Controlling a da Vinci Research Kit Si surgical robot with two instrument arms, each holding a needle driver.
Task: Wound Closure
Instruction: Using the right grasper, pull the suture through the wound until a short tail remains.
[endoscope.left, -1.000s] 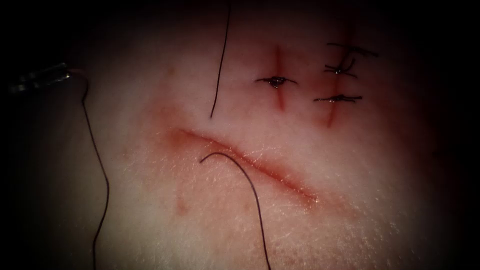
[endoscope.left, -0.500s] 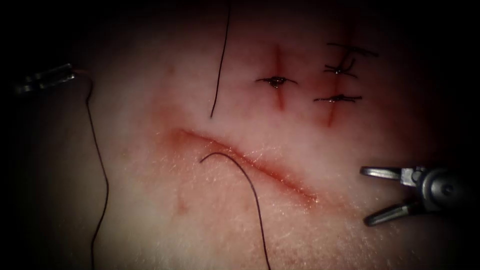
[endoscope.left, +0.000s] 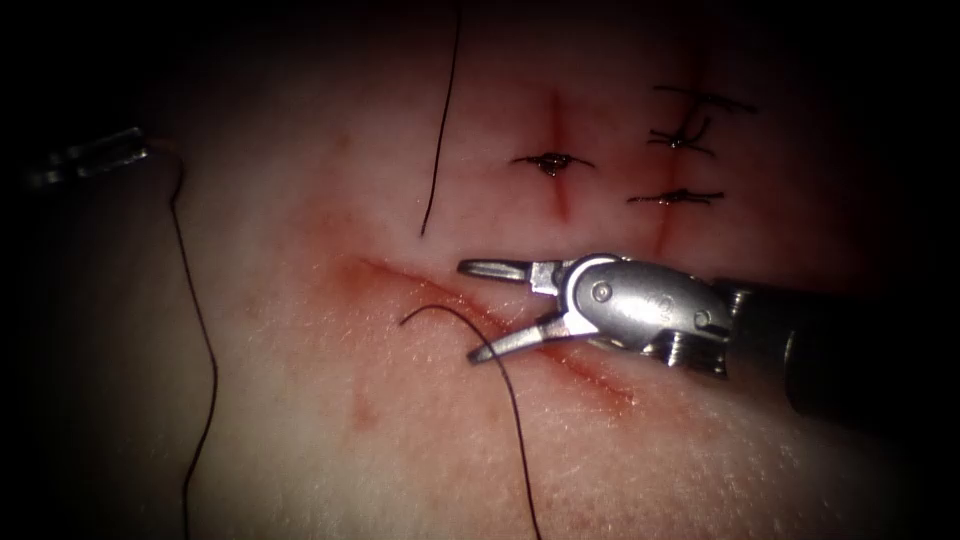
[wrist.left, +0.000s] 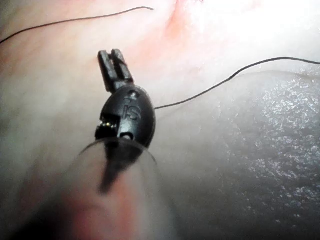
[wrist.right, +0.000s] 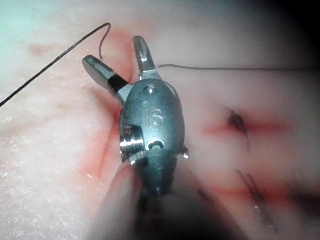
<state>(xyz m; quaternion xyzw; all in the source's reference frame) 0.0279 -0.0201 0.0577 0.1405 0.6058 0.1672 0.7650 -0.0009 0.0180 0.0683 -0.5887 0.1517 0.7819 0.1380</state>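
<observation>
Tissue (endoscope.left: 330, 440) is seen pale and pink, with a long open cut (endoscope.left: 590, 372) running diagonally from upper left to lower right across the middle of the endoscope view. The right tool (endoscope.left: 478, 312) is laid along that line from the right, pointing left, with its jaws spread wide over the cut and nothing held between them; one jaw lies above the cut and the other on it. A loose thread end (endoscope.left: 505, 385) is curved just beside the lower jaw and is carried down across the tissue. Another thread (endoscope.left: 440, 130) is hung almost vertically above the cut's left end. The left tool (endoscope.left: 85, 158) is found far left, well apart from the cut, long axis nearly level, with a long thread (endoscope.left: 205, 340) trailing downward from its tip; its jaws are slightly open, and whether that thread is gripped cannot be told. Two short stitched cuts (endoscope.left: 553, 160) with knots are set upper right. Needle position cannot be told.
</observation>
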